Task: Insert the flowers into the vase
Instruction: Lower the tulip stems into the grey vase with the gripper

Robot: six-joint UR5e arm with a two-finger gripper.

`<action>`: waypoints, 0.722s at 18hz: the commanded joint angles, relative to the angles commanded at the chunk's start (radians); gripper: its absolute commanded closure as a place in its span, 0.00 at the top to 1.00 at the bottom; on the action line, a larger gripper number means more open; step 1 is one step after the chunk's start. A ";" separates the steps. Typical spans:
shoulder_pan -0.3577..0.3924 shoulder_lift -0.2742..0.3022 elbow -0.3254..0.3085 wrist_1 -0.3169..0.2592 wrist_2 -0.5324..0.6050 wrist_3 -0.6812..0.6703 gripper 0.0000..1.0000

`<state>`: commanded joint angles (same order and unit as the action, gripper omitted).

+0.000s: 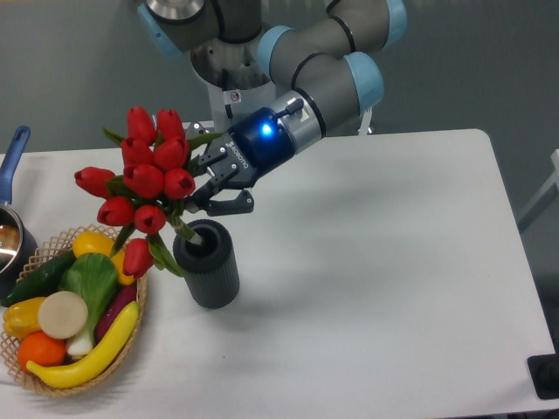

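The flowers (pixel 144 179) are a bunch of red tulips with green leaves, tilted to the upper left. Their stems reach down to the mouth of the dark grey ribbed vase (pixel 208 264), which stands upright on the white table. My gripper (pixel 205 187) comes in from the upper right and is shut on the stems just above the vase's rim. I cannot tell how deep the stem ends sit inside the vase.
A wicker basket (pixel 35 371) of vegetables and fruit stands at the front left, close beside the vase. A blue-handled pot (pixel 12 157) sits at the left edge. The robot base (pixel 227 70) stands behind the table.
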<state>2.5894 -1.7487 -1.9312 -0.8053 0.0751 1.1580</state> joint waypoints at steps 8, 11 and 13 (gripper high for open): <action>0.003 -0.017 -0.046 0.005 0.026 0.083 0.34; 0.006 -0.017 -0.078 0.005 0.041 0.123 0.34; 0.006 -0.017 -0.084 0.005 0.052 0.126 0.34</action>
<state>2.5955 -1.7656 -2.0156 -0.8007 0.1272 1.2839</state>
